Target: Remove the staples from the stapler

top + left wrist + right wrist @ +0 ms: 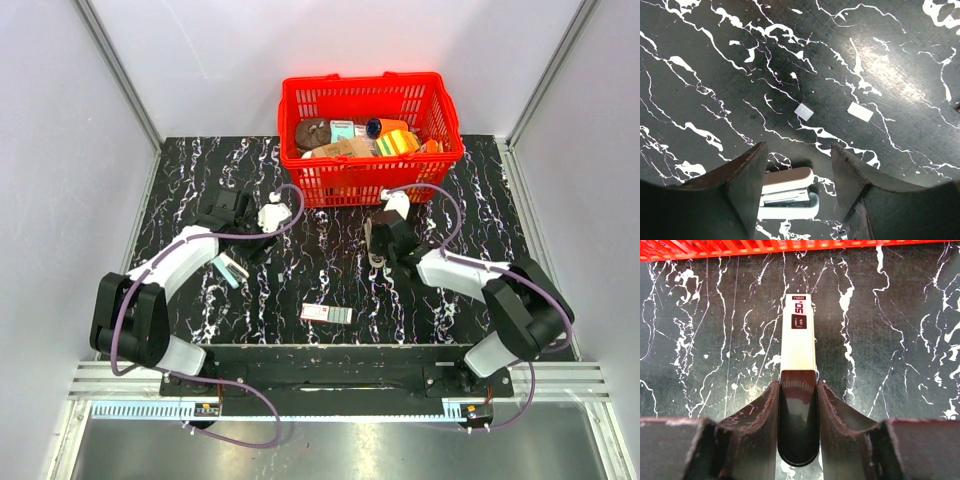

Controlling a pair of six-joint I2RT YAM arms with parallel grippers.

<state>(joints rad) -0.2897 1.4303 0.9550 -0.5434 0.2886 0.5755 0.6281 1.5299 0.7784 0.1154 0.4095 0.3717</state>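
Right end effector [799,385]: closed on the stapler [798,340], fingers clamped on its black glossy rear end. The pale long part juts forward toward the red basket [350,185], tip near the basket wall. Cannot tell whether the stapler rests on the desk [300,275] or hangs just above it.

Left end effector [799,150]: open, holding nothing, well apart from the stapler. A pale white-and-teal object [787,192] lies on the desk under it, near the finger roots. Two small pale rectangles [803,111] sit ahead of it; possibly staple strips, too small to tell.

Risks, as judged:
- The grip is at one end only. Any pull or pry on the far end could pivot the stapler between the fingers or slip it out.
- A forward nudge could knock the tip into the basket.
- The left arm, swinging across, could drag the pale object or sweep the small rectangles.
- Loose staples falling on the white-veined black desk would be hard to spot.
- The flat red-and-white box [327,314] lies in the middle, in a low crossing path.
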